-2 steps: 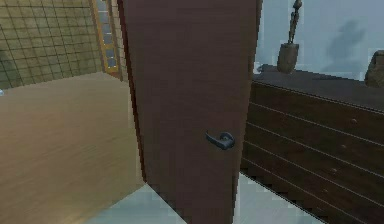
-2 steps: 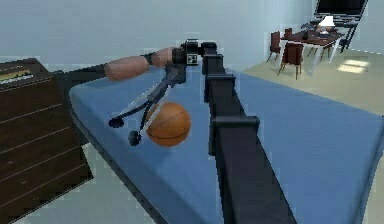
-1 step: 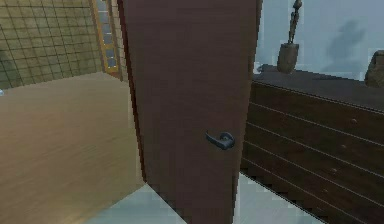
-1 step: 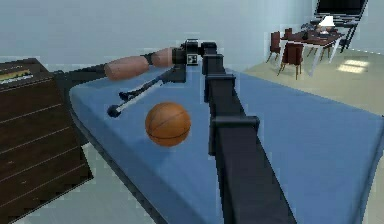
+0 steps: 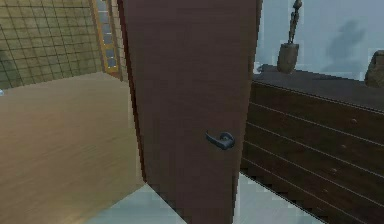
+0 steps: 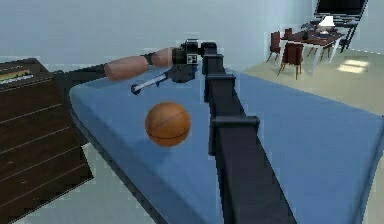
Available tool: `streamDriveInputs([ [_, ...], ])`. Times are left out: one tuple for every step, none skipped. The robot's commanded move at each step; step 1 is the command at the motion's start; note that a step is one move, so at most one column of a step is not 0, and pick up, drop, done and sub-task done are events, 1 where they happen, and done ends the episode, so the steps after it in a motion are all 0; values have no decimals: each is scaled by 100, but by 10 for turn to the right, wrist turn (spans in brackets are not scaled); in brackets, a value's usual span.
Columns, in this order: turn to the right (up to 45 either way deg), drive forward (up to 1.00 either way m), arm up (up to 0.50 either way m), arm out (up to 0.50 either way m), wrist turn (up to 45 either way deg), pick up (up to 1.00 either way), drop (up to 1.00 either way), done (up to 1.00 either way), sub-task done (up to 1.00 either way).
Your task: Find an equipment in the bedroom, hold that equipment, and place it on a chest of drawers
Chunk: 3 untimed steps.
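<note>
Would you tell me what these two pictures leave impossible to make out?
- Arm side view: whether the fingers hold anything; a tan bat lies on the bed just behind them.
- Forward view: the door hides the room behind it.
- Forward view: the right edge cuts off the chest of drawers.
- Arm side view: things on the far table are too small to name.

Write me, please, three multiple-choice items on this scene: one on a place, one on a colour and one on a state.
1. Where does the orange ball lie? A on the blue bed; B on the floor; C on a shelf.
2. What colour is the door? A white; B dark brown; C green.
3. How is the statue on the chest of drawers set? A upright; B lying flat; C upside down.
Key: 1 A, blue cover lies all around it; 2 B, its panel is dark brown; 3 A, it rises straight from the top.
</note>
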Motion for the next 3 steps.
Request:
streamDriveInputs([
  [0, 0, 0, 0, 180, 0, 0, 0, 0],
  [0, 0, -26, 0, 0, 0, 0, 0, 0],
  [0, 0, 0, 0, 0, 100, 0, 0, 0],
])
